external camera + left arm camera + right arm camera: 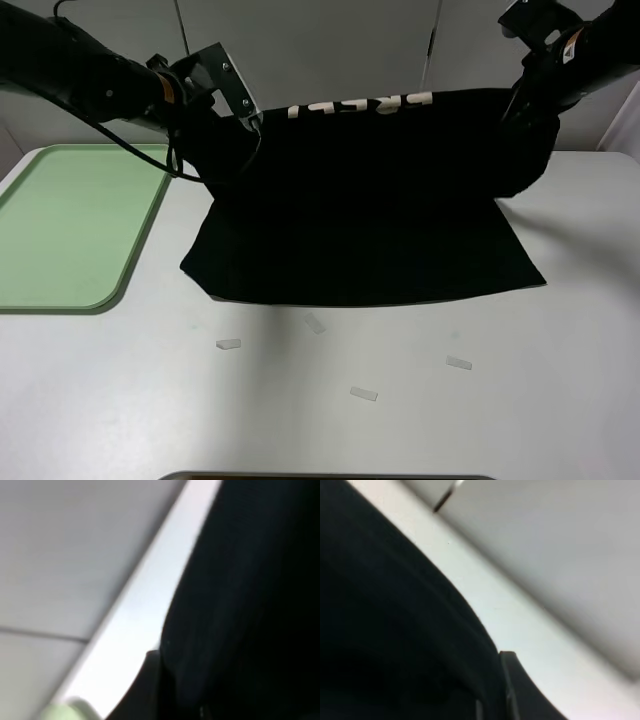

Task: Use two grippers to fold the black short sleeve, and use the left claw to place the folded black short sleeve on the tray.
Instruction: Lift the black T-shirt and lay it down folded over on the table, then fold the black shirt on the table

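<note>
- Exterior high view: black short sleeve (370,215), at the centre of the white table (540,400). The hem toward 6 o'clock lies flat on the tabletop. The edge toward 12 o'clock is held up off the table and stretched between the two claws. Pale block letters (360,104) run along the raised edge, only partly readable.
- Exterior high view: left gripper (215,135), at 10 o'clock, on an arm that enters from the 9 o'clock side. The claw is clamped on the raised corner of the shirt on that side, and its fingers are hard to pick out against the dark cloth.
- Exterior high view: right gripper (520,105), at 2 o'clock, on an arm that enters from the 1 o'clock corner. The claw is clamped on the opposite raised corner, where the cloth bunches beneath it.
- Exterior high view: tray (70,220), pale green with rounded corners, at 9 o'clock. It lies flat on the table, near the shirt but apart from it.
- Exterior high view: four small pale strips (364,394), scattered on the table between 5 and 7 o'clock, in front of the hem and apart from it.
- Left wrist view: blurred black cloth fills half the frame. One dark claw finger (147,680) presses against the cloth. A pale-green sliver of tray shows beyond it, with the white table edge and a grey wall (60,555).
- Right wrist view: blurred black cloth fills much of the frame. One dark claw finger (517,690) lies against the cloth, with the white tabletop and the grey wall behind.
</note>
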Motion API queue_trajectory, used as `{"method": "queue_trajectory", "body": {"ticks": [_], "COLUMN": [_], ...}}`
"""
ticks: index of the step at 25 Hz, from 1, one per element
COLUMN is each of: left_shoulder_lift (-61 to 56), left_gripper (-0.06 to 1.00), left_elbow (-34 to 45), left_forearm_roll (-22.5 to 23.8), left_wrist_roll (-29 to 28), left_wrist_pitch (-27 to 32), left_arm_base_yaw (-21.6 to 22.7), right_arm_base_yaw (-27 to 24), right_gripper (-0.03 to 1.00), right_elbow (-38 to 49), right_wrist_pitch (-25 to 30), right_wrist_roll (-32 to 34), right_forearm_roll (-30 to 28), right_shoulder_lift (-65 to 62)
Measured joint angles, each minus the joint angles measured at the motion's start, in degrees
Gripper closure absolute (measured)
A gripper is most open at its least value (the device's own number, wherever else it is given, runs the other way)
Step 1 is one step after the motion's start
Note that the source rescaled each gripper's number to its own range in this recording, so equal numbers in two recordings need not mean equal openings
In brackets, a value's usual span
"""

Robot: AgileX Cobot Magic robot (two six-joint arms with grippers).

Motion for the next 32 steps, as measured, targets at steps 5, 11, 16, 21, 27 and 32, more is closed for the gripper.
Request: {"method": "queue_trajectory", "body": {"ticks": [5, 11, 16, 21, 27, 32], "left_shoulder_lift": [0.0, 0.0, 0.12, 0.12, 0.0, -1.65], "left_gripper": [0.94, 0.94, 0.67, 0.04, -0.05, -0.05], "left_elbow": [0.0, 0.12, 0.56, 0.56, 0.56, 0.22], "left_forearm_roll": [-13.5, -18.89, -15.89, -15.89, -15.64, -15.64], "left_wrist_roll": [-0.47, -0.91, -1.47, -1.47, -1.47, -1.47], "left_wrist_pitch": [12.73, 24.28, 31.07, 31.93, 31.69, 32.46], "left_arm_base_yaw": [-0.73, 0.28, 2.15, 2.15, 2.15, 2.15], "right_arm_base_yaw": [0.05, -1.07, -2.61, -2.61, -2.61, -2.61], "right_gripper": [0.97, 0.69, 0.24, -0.01, -0.03, -0.03], "right_elbow": [5.22, 7.49, 7.68, 7.68, 6.97, 1.05], "right_wrist_pitch": [10.49, 15.5, 20.9, 21.37, 21.37, 23.4], "right_wrist_roll": [-0.12, -0.11, 1.55, 5.96, 6.41, 6.61], "right_forearm_roll": [10.66, 9.67, 5.86, 4.65, 4.93, 9.24], "right_shoulder_lift": [0.0, -0.05, -0.18, -0.18, -0.49, -2.8]}}
